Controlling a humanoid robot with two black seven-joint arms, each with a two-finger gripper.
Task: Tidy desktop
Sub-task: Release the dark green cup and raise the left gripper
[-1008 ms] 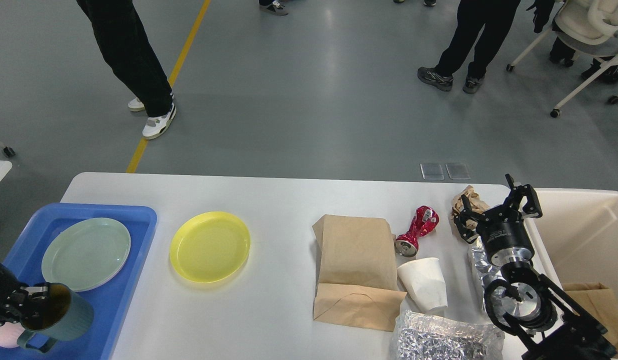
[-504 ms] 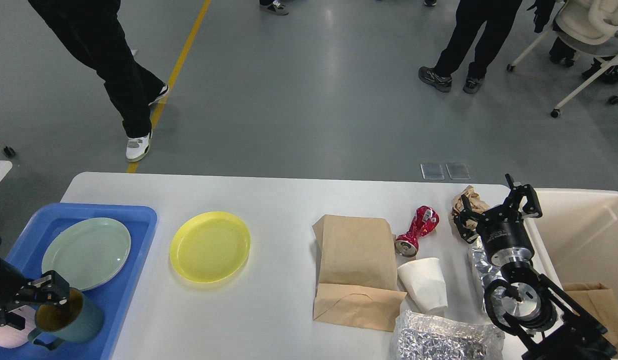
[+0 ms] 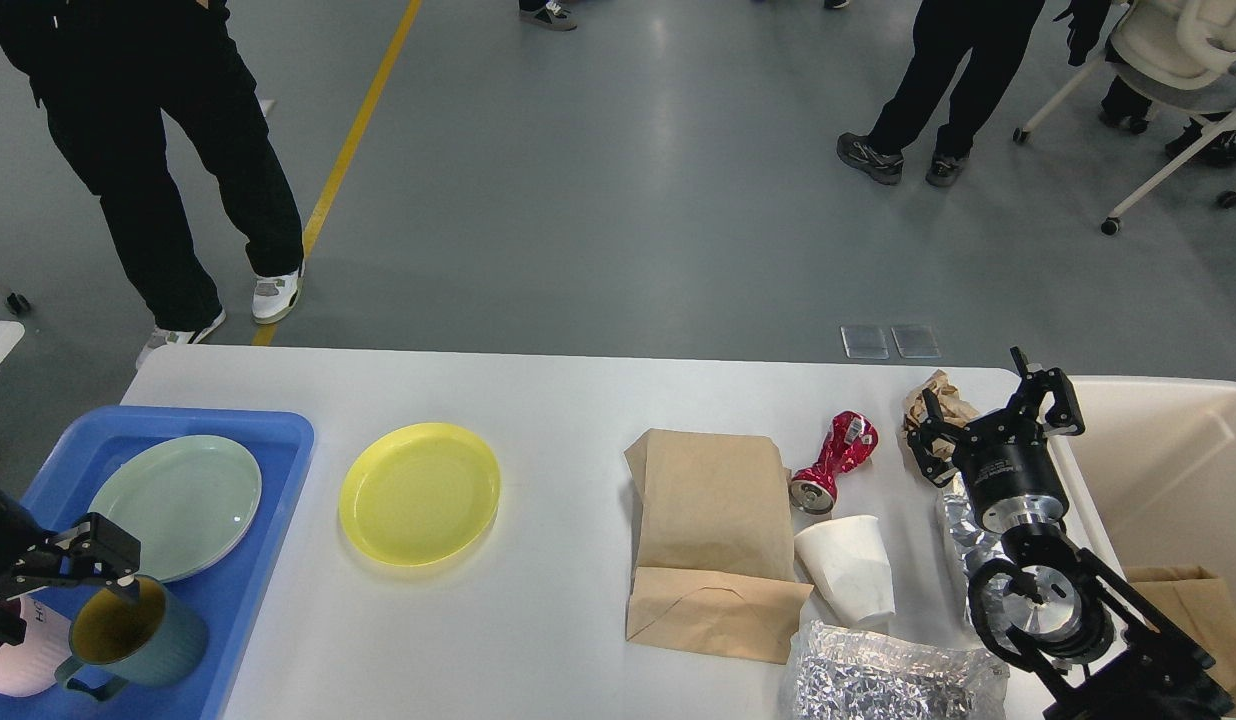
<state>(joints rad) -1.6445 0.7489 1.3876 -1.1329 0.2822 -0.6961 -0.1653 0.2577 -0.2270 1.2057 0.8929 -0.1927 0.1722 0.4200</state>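
The desk (image 3: 538,390), a broad white top with rounded corners, fills the near half of the view and reads as two zones. At its left end sits a blue tray (image 3: 278,440) that seems to be where the dishes go: a pale green plate (image 3: 178,500) lies flat in it, and at its near edge stand a teal mug (image 3: 138,630) with a yellowish inside and, beside it, a pale pink mug (image 3: 18,655), partly cut off by the frame. The left tool (image 3: 63,575) hangs right at the teal mug's rim; whether its fingers pinch the rim or stand just clear of it I cannot tell from here. A yellow plate (image 3: 420,493) lies on the bare desk just right of the tray, a likely next candidate for it. The rubbish is gathered at the right end, near the cream bin (image 3: 1168,470) set against the desk's edge (handy for dropping things in): a flat brown paper bag (image 3: 713,540), a crushed red can (image 3: 836,462), a white paper cup (image 3: 848,568) on its side, crumpled foil (image 3: 888,680) at the near edge, and a wad of brown paper (image 3: 933,400) by the far corner. The right tool (image 3: 993,415) is poised with its fingers spread wide and holding nothing, still and well above the desk. A brown bag (image 3: 1178,600) already lies in the bin.
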